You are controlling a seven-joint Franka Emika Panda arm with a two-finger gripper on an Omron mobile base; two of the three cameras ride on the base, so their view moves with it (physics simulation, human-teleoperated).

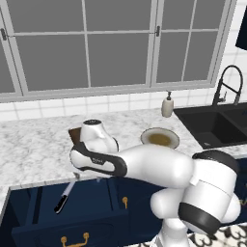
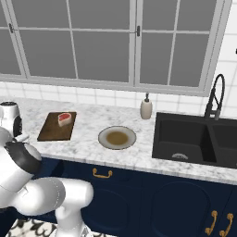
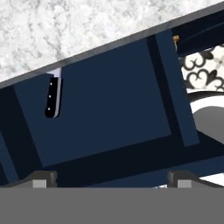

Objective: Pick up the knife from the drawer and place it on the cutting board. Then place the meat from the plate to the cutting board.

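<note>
My gripper (image 3: 109,178) is spread wide, holding nothing, over the open drawer (image 3: 109,100); counter (image 3: 65,30) edge overhangs the knife (image 3: 52,97) blade at hand-view upper left. Knife: black handle, silver blade, lying in the drawer. Meat (image 2: 64,118) sits on the board (image 2: 56,127), plate (image 2: 117,138) right of it.

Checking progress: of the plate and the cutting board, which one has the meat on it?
The cutting board: the meat sits at its far end; the plate holds none.
</note>
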